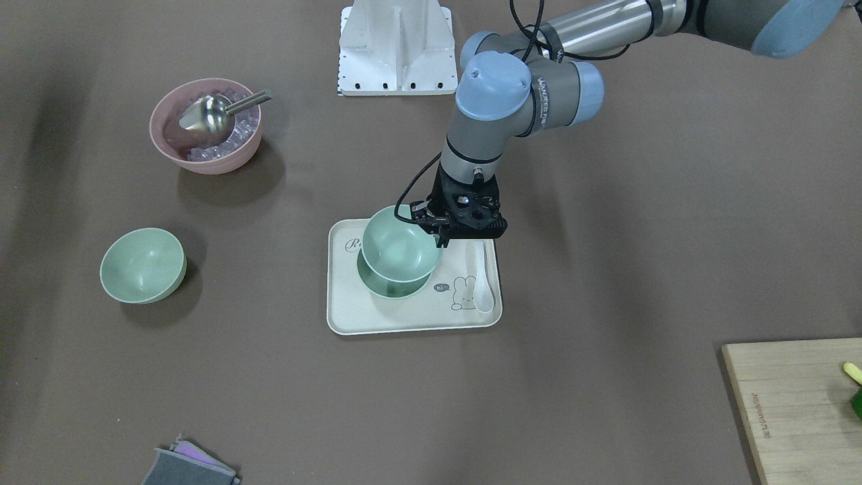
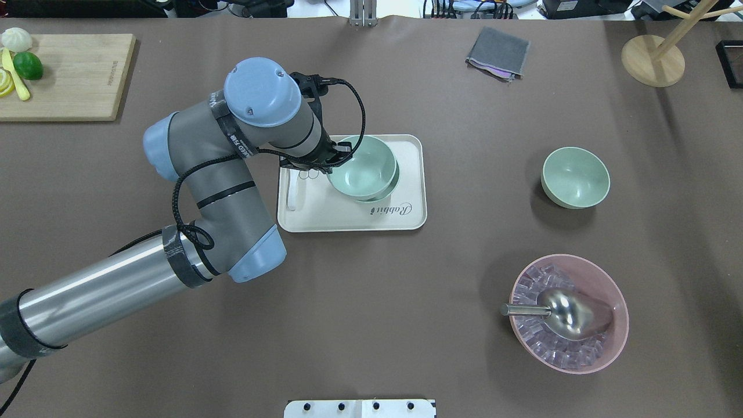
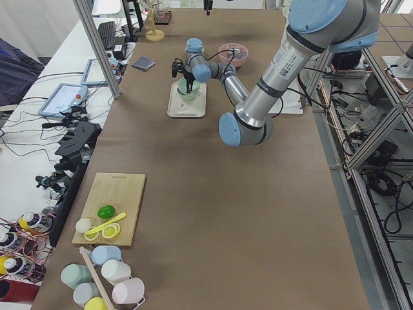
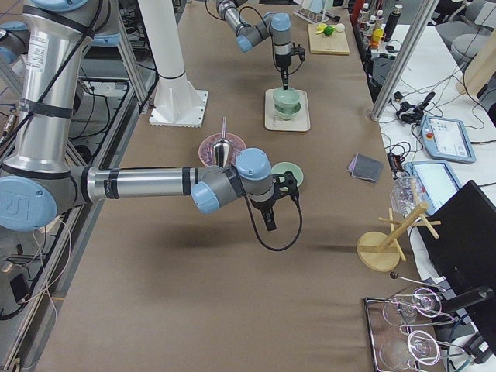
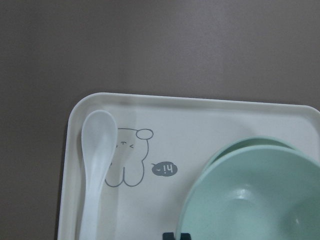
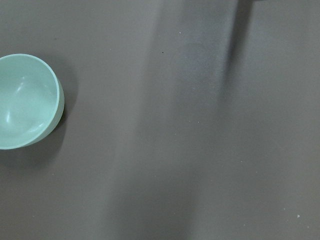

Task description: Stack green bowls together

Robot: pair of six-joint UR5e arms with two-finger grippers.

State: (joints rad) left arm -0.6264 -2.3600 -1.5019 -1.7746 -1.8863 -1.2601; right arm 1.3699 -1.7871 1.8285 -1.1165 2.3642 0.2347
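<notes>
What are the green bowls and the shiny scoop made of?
The green bowls look like plastic: pale, smooth and matte, with only soft highlights, though coated ceramic can't be ruled out. The scoop in the pink bowl looks like polished metal: silvery and mirror-bright.

the tray [image 2: 339,216] reads "rabbit" and "hi".
</notes>
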